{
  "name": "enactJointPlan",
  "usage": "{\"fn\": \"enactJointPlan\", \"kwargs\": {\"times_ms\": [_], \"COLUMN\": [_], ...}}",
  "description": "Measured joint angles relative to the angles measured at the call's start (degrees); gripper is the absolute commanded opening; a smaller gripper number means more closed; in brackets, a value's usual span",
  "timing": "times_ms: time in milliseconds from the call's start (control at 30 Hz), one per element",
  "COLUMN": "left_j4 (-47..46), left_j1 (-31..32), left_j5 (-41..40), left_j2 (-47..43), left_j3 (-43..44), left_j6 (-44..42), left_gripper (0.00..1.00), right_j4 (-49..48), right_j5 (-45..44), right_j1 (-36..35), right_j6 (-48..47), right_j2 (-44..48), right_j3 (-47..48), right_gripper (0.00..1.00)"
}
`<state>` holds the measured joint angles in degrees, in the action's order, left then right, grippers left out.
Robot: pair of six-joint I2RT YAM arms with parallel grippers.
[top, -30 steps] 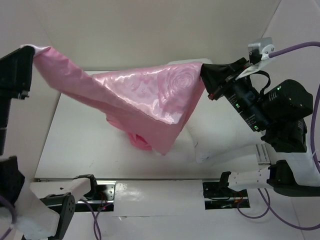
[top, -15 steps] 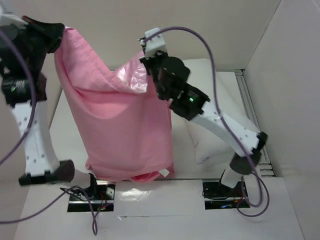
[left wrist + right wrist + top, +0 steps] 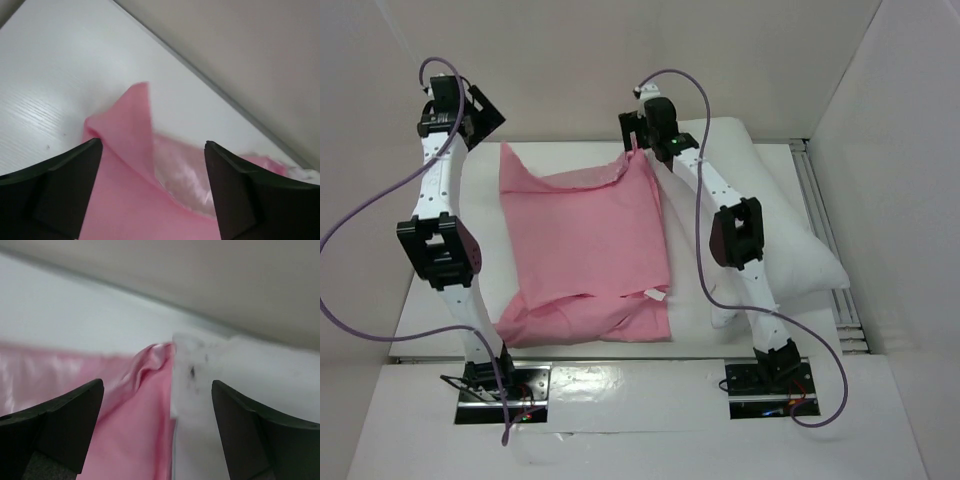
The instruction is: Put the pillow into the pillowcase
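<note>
The pink pillowcase (image 3: 582, 245) lies spread flat on the white table (image 3: 440, 310), rumpled at its near end. The white pillow (image 3: 790, 230) lies beside it on the right, partly under the right arm. My left gripper (image 3: 490, 122) hovers open just beyond the pillowcase's far left corner; in the left wrist view that folded corner (image 3: 137, 130) shows between the open gripper (image 3: 152, 144), untouched. My right gripper (image 3: 638, 132) stands open over the far right corner. In the right wrist view the pillowcase (image 3: 145, 405) meets the pillow (image 3: 235, 375) between the open gripper (image 3: 157, 384).
White walls close in the table at the back and both sides. A metal rail (image 3: 820, 215) runs along the right edge. Purple cables (image 3: 360, 215) loop off both arms. The arm bases (image 3: 495, 385) sit at the near edge.
Both grippers have opened and let go of the pillowcase, which was held up in the air and now lies flat on the table. Both arms have stretched to the far side.
</note>
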<state>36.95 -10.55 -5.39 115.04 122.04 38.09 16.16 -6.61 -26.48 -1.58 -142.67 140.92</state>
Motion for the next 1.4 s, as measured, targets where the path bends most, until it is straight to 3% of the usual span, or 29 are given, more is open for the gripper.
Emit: {"fn": "enactJointPlan", "kwargs": {"times_ms": [100, 133, 233, 267, 367, 500, 600, 767, 867, 900, 967, 1033, 1067, 1200, 1400], "left_j4": [1.77, 2.51, 3.15, 3.67, 4.13, 5.16, 6.84, 9.07, 8.46, 7.82, 6.88, 5.62, 4.94, 4.20, 2.75], "left_j1": [1.20, 2.12, 6.71, 8.81, 15.47, 21.09, 23.80, 25.49, 24.59, 24.00, 22.51, 20.72, 19.74, 16.46, 9.84], "left_j5": [-0.48, -0.72, -2.25, -2.60, -2.78, -2.12, -3.56, -5.33, -5.31, -5.07, -4.28, -3.26, -2.71, -1.33, -0.72], "left_j2": [1.92, 0.94, -6.14, -9.40, -20.15, -30.25, -33.40, -35.12, -35.21, -34.93, -33.57, -31.61, -30.67, -29.42, -29.42], "left_j3": [-0.07, -1.95, -13.29, -17.88, -32.79, -49.24, -58.10, -66.40, -70.03, -71.04, -72.00, -72.11, -72.06, -70.38, -66.18], "left_j6": [-1.95, -2.54, -4.04, -4.63, -5.01, -4.42, -2.82, 1.44, 4.00, 4.55, 5.86, 6.62, 6.60, 6.97, 6.91], "left_gripper": [0.96, 0.90, 0.83, 0.83, 0.86, 0.92, 0.93, 0.95, 0.86, 0.79, 0.30, 0.00, 0.00, 0.00, 0.00], "right_j4": [1.97, 1.51, 3.19, 4.15, 5.14, 5.73, 6.29, 7.91, 9.01, 8.74, 6.82, 4.81, 4.07, 2.14, 2.43], "right_j5": [3.56, 4.46, 5.88, 6.03, 7.08, 7.52, 7.61, 7.45, 6.95, 6.86, 6.80, 6.80, 6.67, 4.63, 2.19], "right_j1": [0.79, 0.66, -0.52, -1.05, -3.04, -8.72, -15.28, -24.00, -28.17, -29.09, -31.19, -32.37, -32.65, -32.83, -29.27], "right_j6": [2.54, 3.19, 4.83, 5.64, 8.61, 13.84, 18.75, 27.56, 31.39, 32.09, 33.38, 34.49, 35.08, 37.29, 37.68], "right_j2": [1.36, 4.17, 14.10, 18.08, 31.43, 52.09, 61.57, 63.84, 61.83, 60.96, 58.27, 54.97, 53.31, 49.29, 46.69], "right_j3": [-6.71, -11.82, -25.27, -28.87, -40.63, -60.19, -72.19, -87.21, -90.90, -91.03, -91.03, -91.03, -91.03, -90.88, -88.59], "right_gripper": [0.97, 0.97, 0.89, 0.82, 0.81, 0.85, 0.93, 0.95, 0.91, 0.88, 0.76, 0.60, 0.42, 0.00, 0.00]}}
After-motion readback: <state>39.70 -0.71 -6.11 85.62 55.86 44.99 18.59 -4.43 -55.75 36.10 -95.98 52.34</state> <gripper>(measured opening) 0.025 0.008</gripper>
